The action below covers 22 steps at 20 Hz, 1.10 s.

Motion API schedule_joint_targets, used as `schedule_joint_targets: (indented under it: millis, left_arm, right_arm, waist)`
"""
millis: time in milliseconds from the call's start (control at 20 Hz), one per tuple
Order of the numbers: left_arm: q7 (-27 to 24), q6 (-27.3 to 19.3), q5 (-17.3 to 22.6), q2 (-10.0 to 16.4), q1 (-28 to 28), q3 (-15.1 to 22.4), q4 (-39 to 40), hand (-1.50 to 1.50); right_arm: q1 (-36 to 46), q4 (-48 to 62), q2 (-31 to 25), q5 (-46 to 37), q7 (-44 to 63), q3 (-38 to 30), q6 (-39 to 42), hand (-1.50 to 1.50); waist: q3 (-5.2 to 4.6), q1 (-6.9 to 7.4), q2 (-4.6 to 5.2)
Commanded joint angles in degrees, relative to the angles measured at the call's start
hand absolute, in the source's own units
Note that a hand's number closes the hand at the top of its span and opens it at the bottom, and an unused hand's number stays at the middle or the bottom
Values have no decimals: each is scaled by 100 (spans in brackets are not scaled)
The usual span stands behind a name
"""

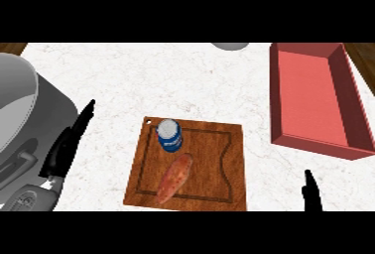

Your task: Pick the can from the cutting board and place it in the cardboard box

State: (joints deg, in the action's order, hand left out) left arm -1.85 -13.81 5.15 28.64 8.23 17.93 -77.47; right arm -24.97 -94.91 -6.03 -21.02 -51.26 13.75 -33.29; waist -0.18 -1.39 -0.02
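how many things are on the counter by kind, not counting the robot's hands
cutting board: 1
blue can, upright on the board: 1
orange-red long food item, lying on the board: 1
red box, open on top: 1
grey thing cut off by the top edge, kind unclear: 1
large grey appliance at the left edge: 1
total: 6

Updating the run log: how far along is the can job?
Done: nothing yet; the can stands on the cutting board beside a sweet potato. In hand: nothing; the left hand and right hand are both off the board. Left: grasp the can, carry it right, set it in the box.
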Motion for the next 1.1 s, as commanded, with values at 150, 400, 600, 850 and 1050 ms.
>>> schedule_joint_targets:
  millis: [150,400,600,850,1050]
  left_arm:
    - [-60,0,-110,-211,78,29,205,0]
    - [-11,91,-150,-145,23,-3,23,0]
    - [-200,166,-166,-160,239,-158,426,0]
    - [-199,379,-124,-84,212,-279,386,0]
    - [-337,275,-359,-400,298,-166,672,0]
  right_arm:
    - [-1393,-1436,134,-2440,1905,1385,-346,-150]
    - [-1501,-2061,585,-4306,3648,1644,194,-150]
    - [-1253,-2147,596,-5446,5180,2592,258,-150]
    - [-412,-2214,601,-6429,6985,3126,1146,-150]
    - [692,-1918,601,-6493,8524,3717,1664,-150]
  waist:
    - [-15,66,16]
    - [-7,152,24]
    - [-9,114,47]
    - [5,167,33]
    - [8,156,30]
